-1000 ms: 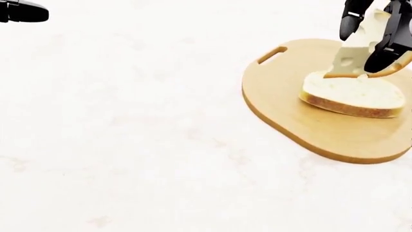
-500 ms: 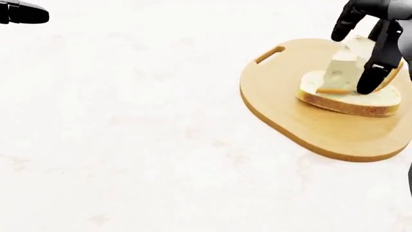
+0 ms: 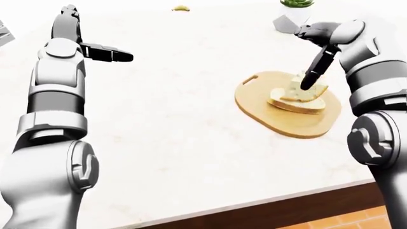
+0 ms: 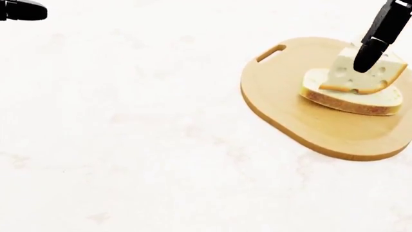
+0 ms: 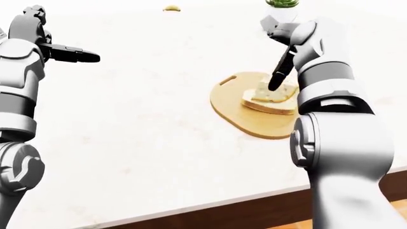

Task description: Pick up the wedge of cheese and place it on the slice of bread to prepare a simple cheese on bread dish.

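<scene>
A pale holed wedge of cheese [image 4: 363, 75] lies on the slice of bread [image 4: 351, 99], leaning toward the right. The bread rests on the right half of an oval wooden cutting board [image 4: 303, 125] with a handle slot. My right hand [image 3: 313, 76] hangs over the cheese with its dark fingers [image 4: 376, 41] stretched downward, open; one fingertip overlaps the wedge's top edge in the head view. My left hand [image 3: 111, 53] is far off at the upper left, fingers straight out, open and holding nothing.
A potted plant in a white faceted pot [image 3: 294, 14] stands above the board in the left-eye view. A small yellow item [image 3: 181, 7] lies at the top. The white marble counter's edge [image 3: 254, 202] runs along the bottom, over a dark cabinet.
The right hand lowered the cheese onto the bread, let go of it and rose toward the top right. The wedge now rests on the slice. The left hand stayed put.
</scene>
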You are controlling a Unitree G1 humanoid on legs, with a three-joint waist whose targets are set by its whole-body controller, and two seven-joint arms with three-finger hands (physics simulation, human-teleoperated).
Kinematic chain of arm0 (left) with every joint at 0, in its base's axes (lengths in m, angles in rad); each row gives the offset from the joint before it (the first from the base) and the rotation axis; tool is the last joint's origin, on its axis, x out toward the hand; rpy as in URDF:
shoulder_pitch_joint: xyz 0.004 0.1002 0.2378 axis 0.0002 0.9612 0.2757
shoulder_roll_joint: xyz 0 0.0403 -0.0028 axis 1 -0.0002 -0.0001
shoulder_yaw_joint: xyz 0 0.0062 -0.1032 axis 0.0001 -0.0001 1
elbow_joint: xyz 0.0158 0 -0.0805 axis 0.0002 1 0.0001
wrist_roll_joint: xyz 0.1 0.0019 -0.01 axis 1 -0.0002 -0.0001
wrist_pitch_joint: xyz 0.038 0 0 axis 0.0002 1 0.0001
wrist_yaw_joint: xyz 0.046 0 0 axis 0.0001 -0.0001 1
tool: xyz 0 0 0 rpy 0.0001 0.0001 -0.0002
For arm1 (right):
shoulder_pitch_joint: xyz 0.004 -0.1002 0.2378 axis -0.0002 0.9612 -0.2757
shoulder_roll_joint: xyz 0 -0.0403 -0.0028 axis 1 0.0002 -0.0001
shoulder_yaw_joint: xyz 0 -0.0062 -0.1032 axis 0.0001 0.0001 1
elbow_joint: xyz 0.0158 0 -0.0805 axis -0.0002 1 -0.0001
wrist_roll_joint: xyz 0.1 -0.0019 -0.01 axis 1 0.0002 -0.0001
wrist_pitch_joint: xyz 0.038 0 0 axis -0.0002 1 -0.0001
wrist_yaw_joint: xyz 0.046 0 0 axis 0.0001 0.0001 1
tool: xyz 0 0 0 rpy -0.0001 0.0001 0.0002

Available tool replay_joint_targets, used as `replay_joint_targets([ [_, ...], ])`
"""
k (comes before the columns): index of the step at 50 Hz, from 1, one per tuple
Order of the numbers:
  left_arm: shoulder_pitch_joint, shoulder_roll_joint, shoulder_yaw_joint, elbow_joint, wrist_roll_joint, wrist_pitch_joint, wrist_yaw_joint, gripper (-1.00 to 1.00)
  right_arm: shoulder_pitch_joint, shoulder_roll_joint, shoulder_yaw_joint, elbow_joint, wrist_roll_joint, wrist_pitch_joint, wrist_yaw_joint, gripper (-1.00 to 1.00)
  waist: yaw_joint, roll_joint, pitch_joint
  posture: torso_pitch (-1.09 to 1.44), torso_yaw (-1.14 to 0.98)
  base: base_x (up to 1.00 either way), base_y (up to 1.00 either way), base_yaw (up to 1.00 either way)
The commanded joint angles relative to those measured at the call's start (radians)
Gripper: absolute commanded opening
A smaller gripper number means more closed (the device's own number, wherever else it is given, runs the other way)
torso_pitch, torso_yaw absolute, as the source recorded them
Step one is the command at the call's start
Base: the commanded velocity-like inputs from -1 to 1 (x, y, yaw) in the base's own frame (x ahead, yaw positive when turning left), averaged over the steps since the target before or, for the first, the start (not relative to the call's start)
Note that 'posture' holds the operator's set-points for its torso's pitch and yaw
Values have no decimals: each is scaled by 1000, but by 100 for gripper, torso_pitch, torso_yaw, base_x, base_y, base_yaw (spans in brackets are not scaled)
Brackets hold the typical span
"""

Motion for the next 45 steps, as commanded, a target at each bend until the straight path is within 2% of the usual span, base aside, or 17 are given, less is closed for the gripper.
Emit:
replay_joint_targets([
  [1, -44, 10, 0, -52, 3, -18, 4, 100, -53, -9, -10, -44, 39, -6, -11, 100, 0, 0, -35, 0, 0, 0, 0, 0],
  [7, -61, 5, -4, -55, 11, -8, 1, 100, -69, -19, -27, -56, 113, 7, -2, 100, 0, -4, -33, 0, 0, 0, 0, 0],
  [15, -85, -15, -9, -76, 14, 19, -4, 100, -75, -18, -52, -81, 226, -15, -65, 100, 1, -7, -30, 0, 0, 0, 0, 0],
  [29, -122, -66, -19, -138, 9, 77, -10, 100, -91, -15, -43, -135, 357, 1, -113, 100, 3, -13, -26, 0, 0, 0, 0, 0],
  [35, -139, -76, -23, -147, 8, 91, -12, 100, -98, -4, -45, -144, 401, 2, -132, 100, 2, -14, -25, 0, 0, 0, 0, 0],
  [38, -144, -86, -23, -153, 4, 96, -9, 100, -112, 15, -73, -156, 461, -1, -150, 100, 2, -15, -24, 0, 0, 0, 0, 0],
  [45, -169, -103, -24, -175, -11, 118, 0, 100, -105, 40, -66, -167, 544, -41, -175, 100, 2, -14, -22, 0, 0, 0, 0, 0],
])
